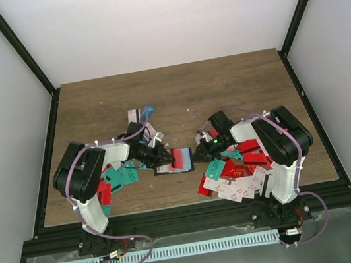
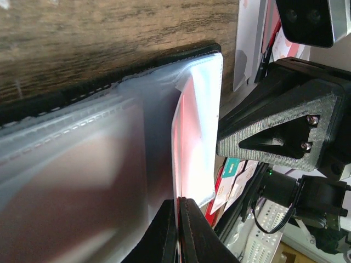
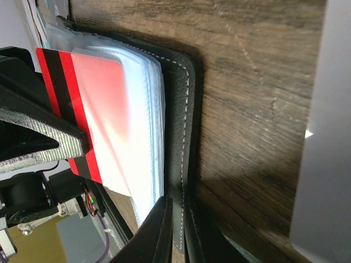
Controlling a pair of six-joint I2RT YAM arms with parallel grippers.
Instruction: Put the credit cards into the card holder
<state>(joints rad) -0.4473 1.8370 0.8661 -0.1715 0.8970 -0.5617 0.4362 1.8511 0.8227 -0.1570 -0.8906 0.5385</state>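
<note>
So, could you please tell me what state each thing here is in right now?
holder: open on the table, cover edge pinched
red card: partly inside a sleeve, striped end sticking out
left gripper: shut on the red card
right gripper: shut on the holder's cover
loose cards: lying in heaps on the table, outside the holder

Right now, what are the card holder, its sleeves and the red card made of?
The card holder: black leather or imitation, matte, pale stitching along its edge. Its sleeves: thin clear plastic, frosted; red shows through. The red card: stiff glossy plastic, probably, with dark stripes.
</note>
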